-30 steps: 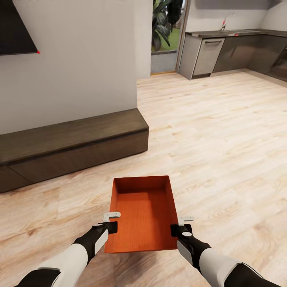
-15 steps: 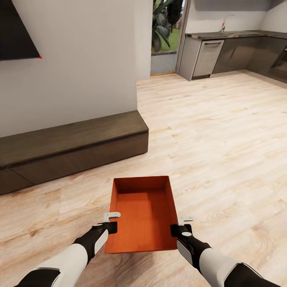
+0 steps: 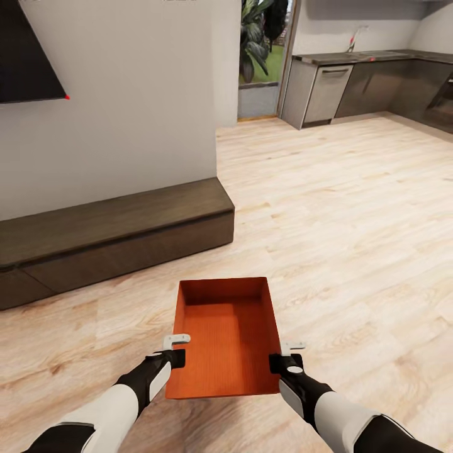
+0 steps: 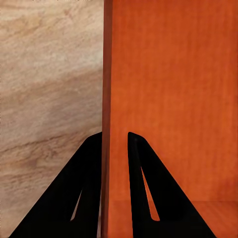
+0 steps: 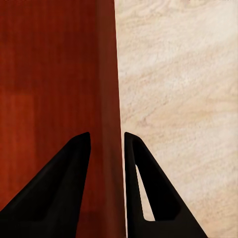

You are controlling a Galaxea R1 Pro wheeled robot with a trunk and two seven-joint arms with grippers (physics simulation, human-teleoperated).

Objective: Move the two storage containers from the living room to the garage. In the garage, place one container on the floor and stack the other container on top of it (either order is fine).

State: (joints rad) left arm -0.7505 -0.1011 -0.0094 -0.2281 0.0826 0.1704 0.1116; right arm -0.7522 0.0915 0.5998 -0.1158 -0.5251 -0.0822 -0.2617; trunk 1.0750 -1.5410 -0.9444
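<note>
We've got one storage container (image 3: pixel 225 340) carried low in front of us, over the wood-plank floor (image 3: pixel 352 207), long axis running near-to-far, open top up, nothing inside. It sits between the two arms: left end effector (image 3: pixel 176 350) pinches the left long wall w/ one finger inside and one outside, right end effector (image 3: pixel 288 353) does the same on the right wall, both clamped on the rim near the bin's near end. So neither arm is nearer; load is shared approx evenly. Low dark cabinet (image 3: pixel 113 233) lies far-left, kitchen units (image 3: pixel 327 88) far-right, doorway w/ plant (image 3: pixel 259 56) betw them. We're in transit, we judge; garage isn't in sight.
</note>
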